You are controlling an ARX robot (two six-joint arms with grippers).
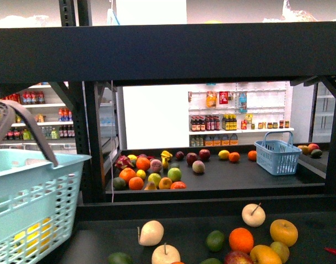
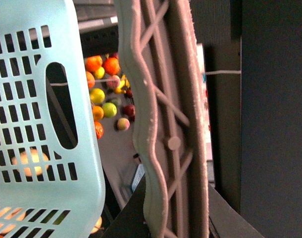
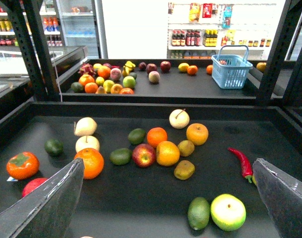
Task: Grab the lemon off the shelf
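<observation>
Lemon (image 3: 183, 67) sits far back on the shelf (image 1: 173, 52) — straight ahead of the right end effector (image 3: 168, 166), well apart — its fingers (image 3: 52, 203) spread wide, holding nothing.

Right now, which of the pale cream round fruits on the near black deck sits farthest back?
The pale cream round fruit with the slanted stem, right of the other two, just behind the round orange-yellow citrus.

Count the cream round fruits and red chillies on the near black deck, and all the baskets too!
cream round fruits: 3
red chilli: 1
baskets, one pale teal and one blue: 2
Total: 6
</observation>
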